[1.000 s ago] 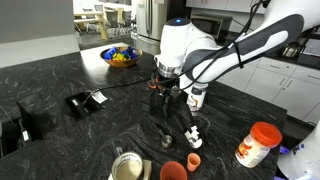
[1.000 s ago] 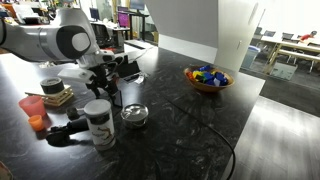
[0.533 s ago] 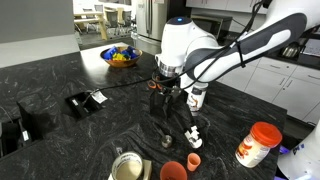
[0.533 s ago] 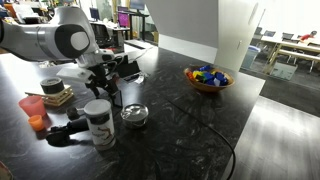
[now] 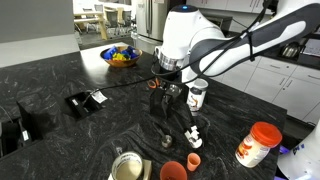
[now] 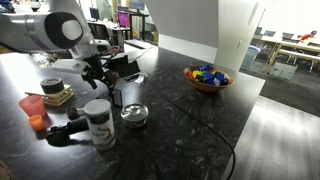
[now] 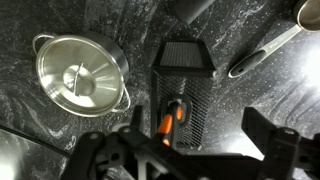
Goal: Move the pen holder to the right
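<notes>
The pen holder [image 5: 160, 106] is a dark wire-mesh cup standing on the black marble counter, with orange-handled scissors [image 7: 172, 118] sticking out of it. It also shows in the other exterior view [image 6: 105, 95] and fills the middle of the wrist view [image 7: 184, 90]. My gripper [image 5: 163, 88] hangs just above it, also seen in an exterior view [image 6: 95, 73]. In the wrist view the gripper [image 7: 197, 140] is open. The holder's top lies between the jaws, closer to the left finger. Neither finger visibly touches it.
A small steel pot with a lid sits beside the holder. A white canister with an orange lid [image 5: 258, 143], an orange cup [image 5: 173, 170], a flat black box with a white label [image 5: 85, 100] and a bowl of coloured items [image 5: 120, 56] stand around it. A spoon-like tool [image 7: 262, 52] lies nearby.
My arm has risen a little, lifting the open gripper above the holder's rim. The pen holder has stayed in place on the counter.
</notes>
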### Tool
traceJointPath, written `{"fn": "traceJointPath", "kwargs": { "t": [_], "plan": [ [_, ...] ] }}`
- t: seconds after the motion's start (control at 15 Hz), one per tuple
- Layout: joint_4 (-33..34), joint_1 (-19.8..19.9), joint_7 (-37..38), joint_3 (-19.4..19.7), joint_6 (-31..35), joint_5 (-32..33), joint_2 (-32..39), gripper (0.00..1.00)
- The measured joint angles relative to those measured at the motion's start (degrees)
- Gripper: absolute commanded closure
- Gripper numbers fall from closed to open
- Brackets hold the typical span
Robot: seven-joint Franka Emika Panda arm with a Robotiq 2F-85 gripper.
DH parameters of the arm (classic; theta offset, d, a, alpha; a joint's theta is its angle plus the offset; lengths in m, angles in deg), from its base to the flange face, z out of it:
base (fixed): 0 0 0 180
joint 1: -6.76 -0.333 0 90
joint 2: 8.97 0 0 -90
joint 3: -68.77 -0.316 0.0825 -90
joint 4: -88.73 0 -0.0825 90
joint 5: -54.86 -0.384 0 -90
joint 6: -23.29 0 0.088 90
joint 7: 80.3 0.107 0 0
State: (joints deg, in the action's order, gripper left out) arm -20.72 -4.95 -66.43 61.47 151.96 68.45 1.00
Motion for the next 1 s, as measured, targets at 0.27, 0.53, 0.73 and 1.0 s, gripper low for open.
{"fn": "traceJointPath", "kwargs": {
  "t": [0.27,0.53,0.73,1.0],
  "plan": [
    [-0.4,-0.6,0.0,-0.9,-2.3,-1.5,-3.7,0.00],
    [-2.6,-0.7,0.3,-1.6,-7.4,-4.5,-7.3,0.00],
    [-5.2,-0.7,0.6,-1.6,-9.1,-6.1,-10.2,0.00],
    [-5.1,-0.7,0.6,-1.6,-9.0,-6.1,-9.6,0.00]
  ]
}}
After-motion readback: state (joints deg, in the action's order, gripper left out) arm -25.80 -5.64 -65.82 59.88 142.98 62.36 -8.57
